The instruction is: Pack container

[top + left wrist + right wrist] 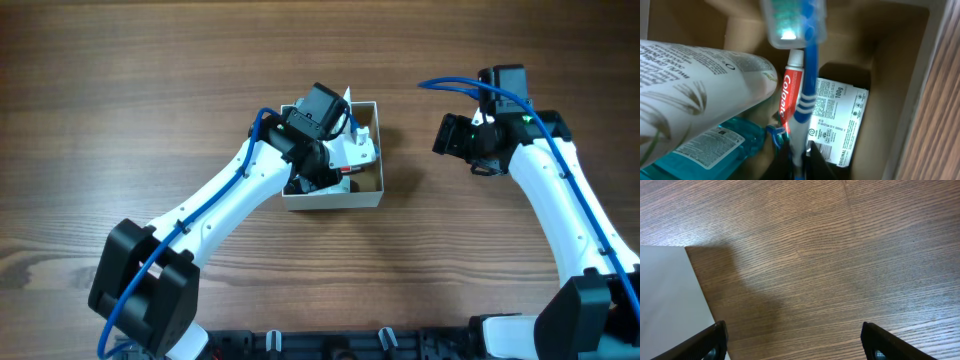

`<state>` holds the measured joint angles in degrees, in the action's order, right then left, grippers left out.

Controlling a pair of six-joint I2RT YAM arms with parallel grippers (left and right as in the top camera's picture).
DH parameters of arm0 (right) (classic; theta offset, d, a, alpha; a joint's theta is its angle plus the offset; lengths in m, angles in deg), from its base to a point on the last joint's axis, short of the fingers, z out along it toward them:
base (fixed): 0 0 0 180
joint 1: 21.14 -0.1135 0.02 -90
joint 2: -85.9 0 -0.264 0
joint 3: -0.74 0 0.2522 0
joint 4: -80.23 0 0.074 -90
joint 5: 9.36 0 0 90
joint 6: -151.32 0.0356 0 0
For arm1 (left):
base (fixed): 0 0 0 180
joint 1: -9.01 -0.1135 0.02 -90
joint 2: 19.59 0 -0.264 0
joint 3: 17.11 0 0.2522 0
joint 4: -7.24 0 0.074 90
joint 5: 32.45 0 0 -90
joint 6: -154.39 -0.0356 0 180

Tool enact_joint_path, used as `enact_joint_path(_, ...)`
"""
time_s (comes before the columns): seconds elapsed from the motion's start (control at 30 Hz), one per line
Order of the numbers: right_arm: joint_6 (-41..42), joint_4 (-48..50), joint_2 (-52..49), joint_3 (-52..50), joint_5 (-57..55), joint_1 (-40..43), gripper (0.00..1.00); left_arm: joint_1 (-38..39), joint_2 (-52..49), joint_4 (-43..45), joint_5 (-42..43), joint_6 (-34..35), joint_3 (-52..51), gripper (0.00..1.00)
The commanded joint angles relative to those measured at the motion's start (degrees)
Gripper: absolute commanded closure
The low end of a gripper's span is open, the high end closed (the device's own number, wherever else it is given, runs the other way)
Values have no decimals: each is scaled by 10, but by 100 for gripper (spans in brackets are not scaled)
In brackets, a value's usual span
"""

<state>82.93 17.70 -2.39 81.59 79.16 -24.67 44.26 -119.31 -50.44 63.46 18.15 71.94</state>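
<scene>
Step in hand: placing a toothbrush point(805, 100) into the container point(340, 198), by the look of it.
Left gripper point(801, 157): down inside the container, jaws closed narrow on the lower handle of the toothbrush, nothing else held.
Right gripper point(795, 345): fingers spread wide, nothing between them, over bare table point(850, 255).
Container position: directly under the left hand; off to the left of the right hand, with a white panel at the edge of the right wrist view, probably its outer wall.
Nearer arm: left, by far. The right gripper stands apart from the box.
Long axis: the toothbrush runs straight out from the left fingers towards the far cardboard wall, capped head at the far end.
What lies below: a toothpaste tube point(786, 100) almost parallel with the brush and just beside it. Whether they touch cannot be told.
Neighbours: a white bottle point(695, 85) on the left, a teal bottle point(725, 150) beneath it, a labelled pack point(837, 120) on the right.
Free slot: the narrow lane between white bottle and pack, already part filled by the tube.
Next move, as judged: lower along the same axis and release, keeping the brush parallel to the tube.
Risk: the head could ride up on the bottle's shoulder and leave the brush tilted.
</scene>
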Motion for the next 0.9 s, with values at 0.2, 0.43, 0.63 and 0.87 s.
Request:
enact_joint_path(0.2, 8, 0, -9, -2, 9, 2, 6, -5, 58, -2, -32, 43, 6, 0)
enact_joint_path(0.43, -42, 28, -9, -2, -16, 2, 0, -47, 242, -7, -111, 215, 6, 0)
enact_joint_path(0.63, -171, 64, -9, -1, 16, 2, 4, -236, 235, -69, -116, 595, 6, 0)
enact_joint_path(0.87, -204, 243, 23, 2, -7, 2, 0, -302, 225, -54, -105, 665, 6, 0)
